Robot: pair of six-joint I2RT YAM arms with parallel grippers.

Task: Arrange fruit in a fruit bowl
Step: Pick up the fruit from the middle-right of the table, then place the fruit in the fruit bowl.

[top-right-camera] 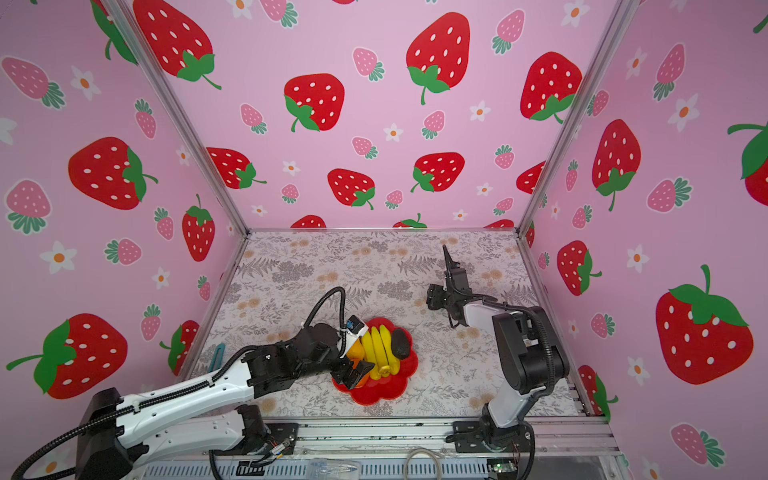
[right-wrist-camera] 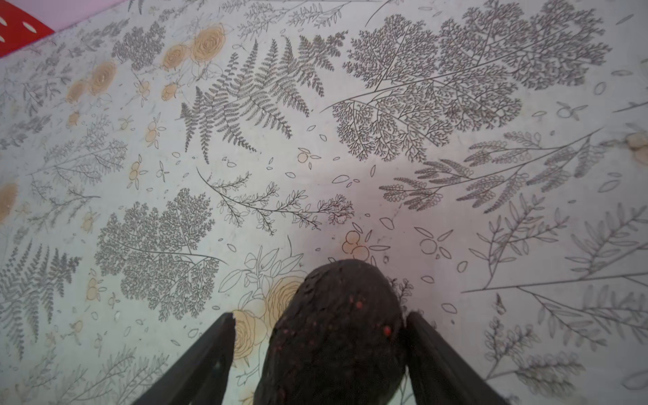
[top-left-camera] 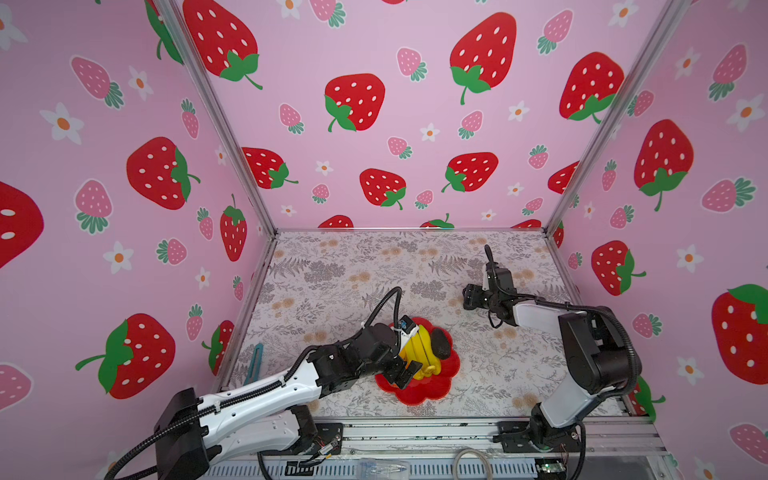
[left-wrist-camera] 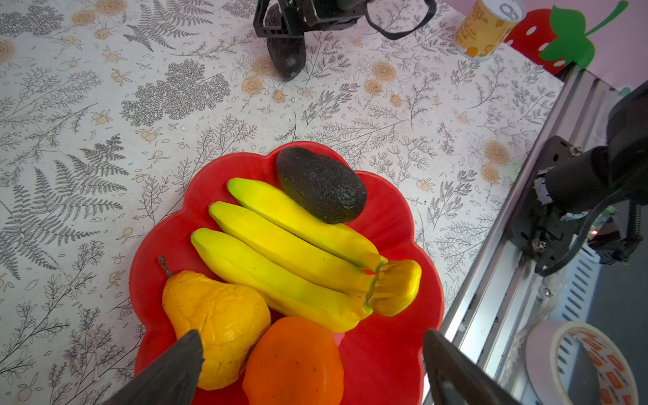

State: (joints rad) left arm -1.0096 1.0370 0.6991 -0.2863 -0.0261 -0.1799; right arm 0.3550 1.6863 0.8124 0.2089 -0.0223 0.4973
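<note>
Left wrist, not top views: 2nd avocado [left-wrist-camera: 285, 52], yellow can [left-wrist-camera: 489, 28]

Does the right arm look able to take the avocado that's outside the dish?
Probably yes. That avocado lies between the right pincer's fingers, with nothing else near it in the wrist view. A gap shows beside one finger, so the grip may not have closed yet.
</note>
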